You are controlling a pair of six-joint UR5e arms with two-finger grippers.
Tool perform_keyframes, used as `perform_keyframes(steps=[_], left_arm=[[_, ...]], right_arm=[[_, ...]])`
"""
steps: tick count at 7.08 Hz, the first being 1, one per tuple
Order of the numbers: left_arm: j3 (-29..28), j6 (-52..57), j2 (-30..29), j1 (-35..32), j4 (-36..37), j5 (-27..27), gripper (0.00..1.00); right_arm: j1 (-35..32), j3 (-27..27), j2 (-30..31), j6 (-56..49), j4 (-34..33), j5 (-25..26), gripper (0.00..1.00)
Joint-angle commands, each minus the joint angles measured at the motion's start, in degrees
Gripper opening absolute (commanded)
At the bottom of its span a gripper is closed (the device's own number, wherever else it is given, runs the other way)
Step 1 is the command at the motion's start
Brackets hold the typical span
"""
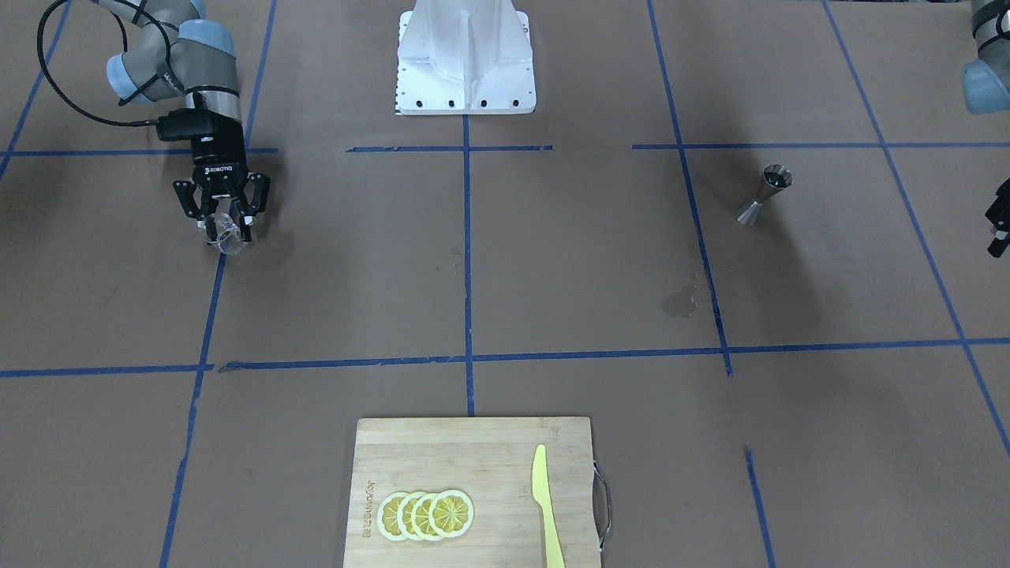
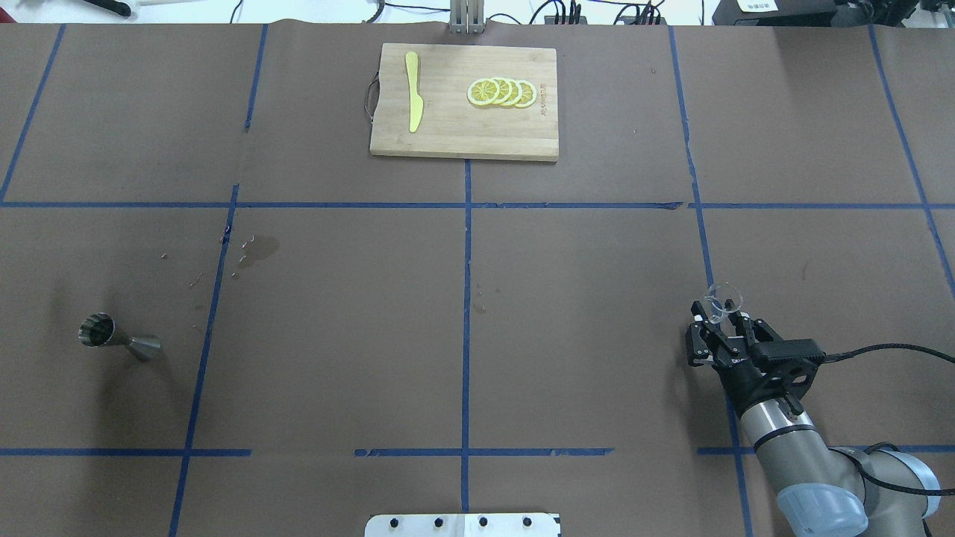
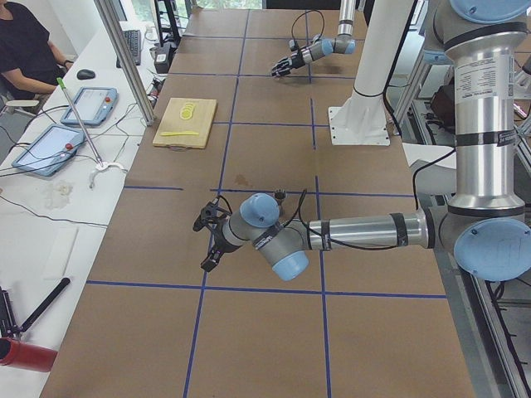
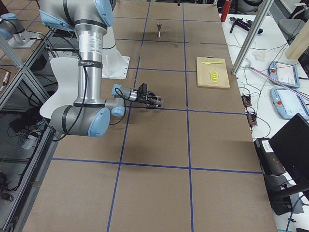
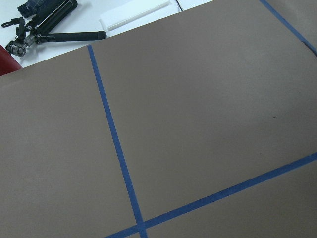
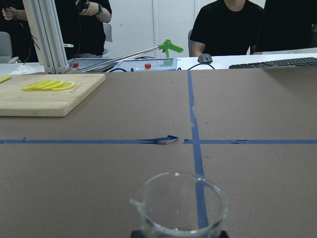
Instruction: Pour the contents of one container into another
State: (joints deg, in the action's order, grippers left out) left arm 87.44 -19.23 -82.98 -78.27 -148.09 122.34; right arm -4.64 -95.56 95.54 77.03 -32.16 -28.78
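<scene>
Cup (image 1: pixel 227 239) sits clamped in our right gripper (image 1: pixel 228 227), front view; jigger (image 1: pixel 764 195) stands far off, toward our left gripper (image 1: pixel 999 230). Overhead, cup juts beyond the fingertips. Side view: the left gripper is wide open.

The table (image 2: pixel 582 298) is covered in brown paper marked into big squares by blue tape lines (image 2: pixel 466 298), lit evenly from above with soft shadows, and carries a darker stain (image 2: pixel 262 247) toward nine o'clock in the overhead view. In the exterior left view a white bench (image 3: pixel 75 207) runs along the table's nine o'clock side, with an aluminium post (image 3: pixel 124 58) rising at eleven o'clock. From the right wrist camera a white wall (image 6: pixel 168 20) stands at twelve o'clock behind seated people (image 6: pixel 228 25) in black, with a keyboard (image 6: pixel 275 63) at two o'clock.
</scene>
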Motion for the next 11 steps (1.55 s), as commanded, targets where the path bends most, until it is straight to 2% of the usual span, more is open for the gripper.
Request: perform_keyframes(steps=[1,7,11], left_arm=[[0.0,-0.1,0.2,-0.3,-0.4,0.8,1.00],[0.5,-0.3,1.4,-0.3,-0.6,0.9,1.00],[0.7,-0.7,1.4,-0.3,-0.8,0.8,1.00]], right_arm=[[0.8,0.9,-0.3,0.0,0.2,0.3,0.00],[1.2,1.2,0.0,-1.9,0.2,-0.2,0.00],[1.0,1.3,0.3,-1.8,0.3,-0.1,0.05]])
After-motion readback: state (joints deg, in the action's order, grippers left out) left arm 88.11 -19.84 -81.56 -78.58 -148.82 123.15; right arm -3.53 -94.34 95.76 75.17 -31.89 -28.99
